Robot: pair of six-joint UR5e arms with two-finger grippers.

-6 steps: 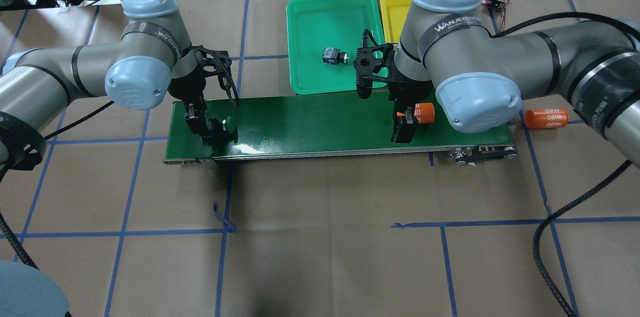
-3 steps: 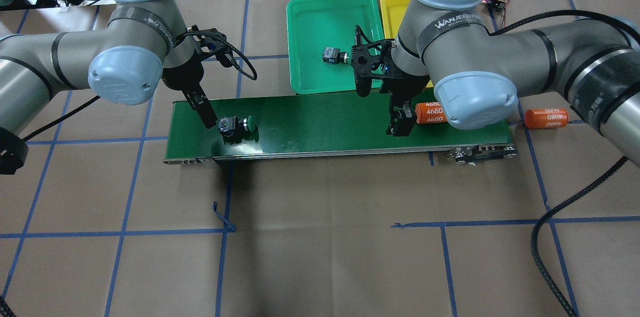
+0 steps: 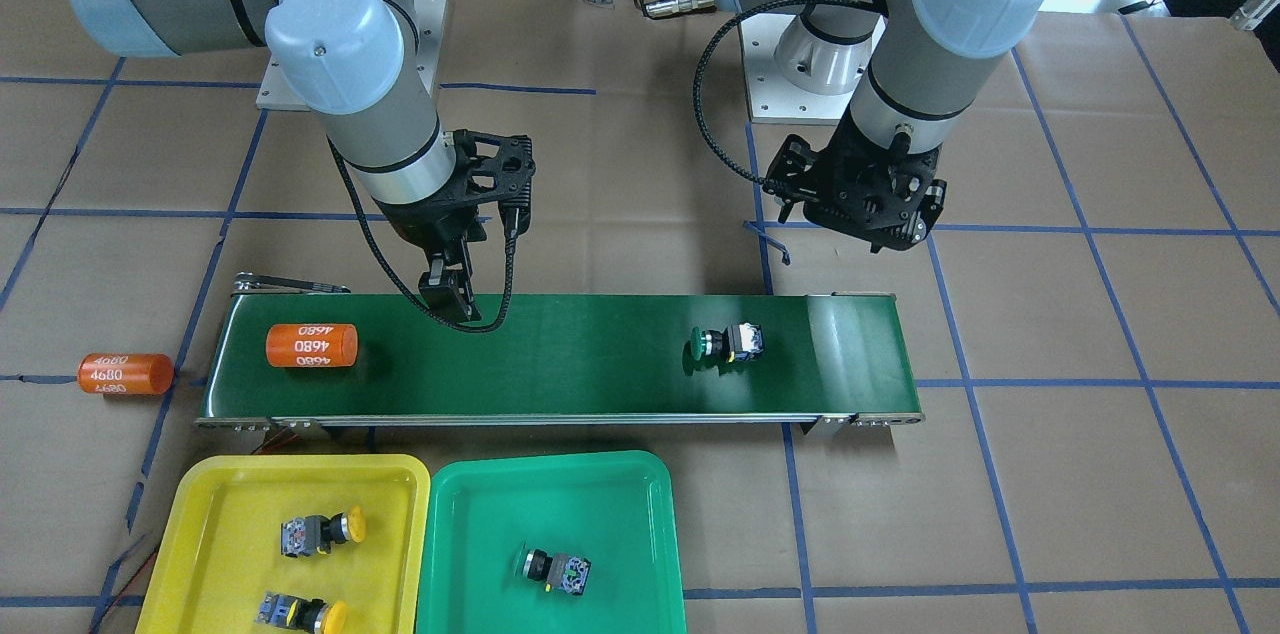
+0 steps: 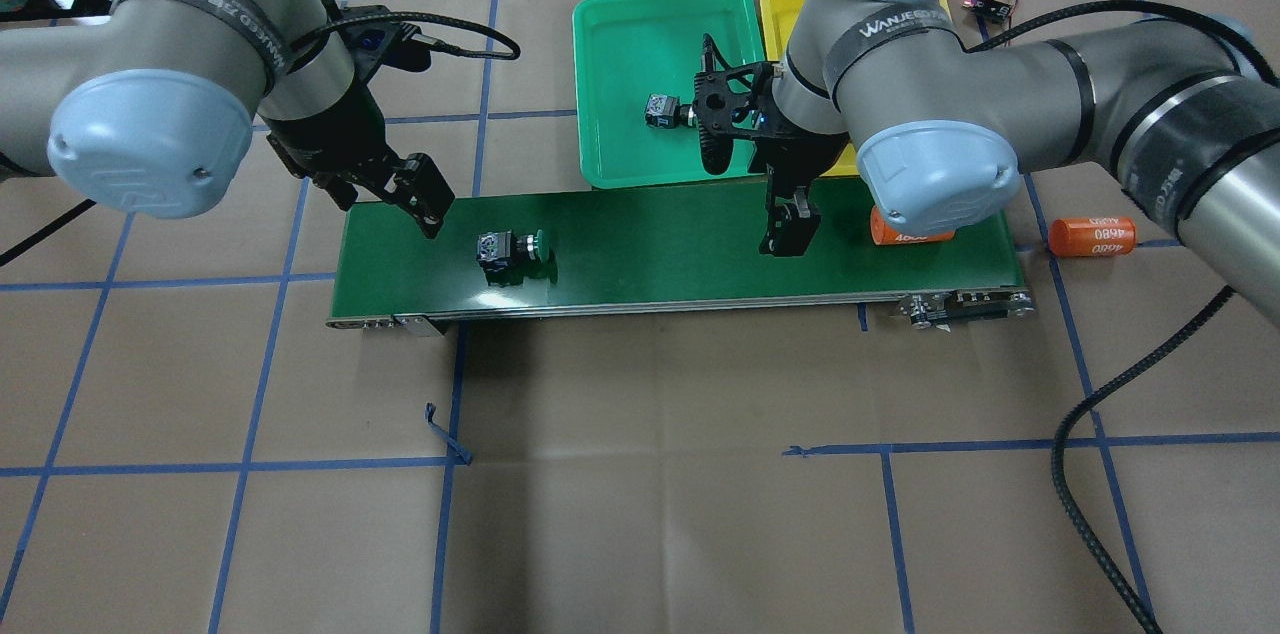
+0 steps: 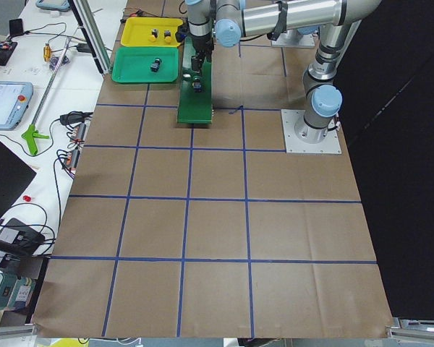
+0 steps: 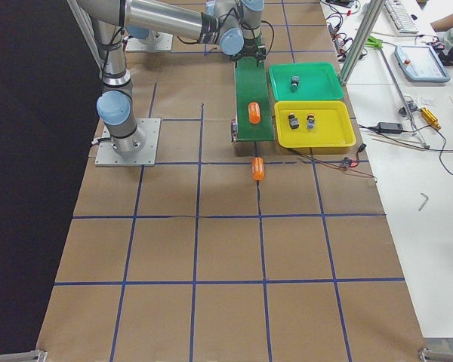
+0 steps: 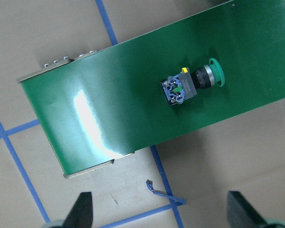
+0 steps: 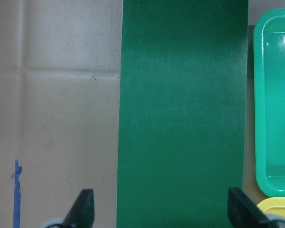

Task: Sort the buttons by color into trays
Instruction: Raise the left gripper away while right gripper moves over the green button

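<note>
One button (image 3: 727, 343) lies on the belt (image 3: 560, 369), three more in the trays (image 3: 480, 514).

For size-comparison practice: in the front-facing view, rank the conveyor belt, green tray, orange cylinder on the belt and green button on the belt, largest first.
conveyor belt
green tray
orange cylinder
green button

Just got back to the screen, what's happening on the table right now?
Nothing is being held. The left gripper hangs open by a green button lying on the belt; the right gripper hangs open farther along, near an orange cylinder. Two yellow buttons sit in the yellow tray, the other green button in the green tray.
</note>
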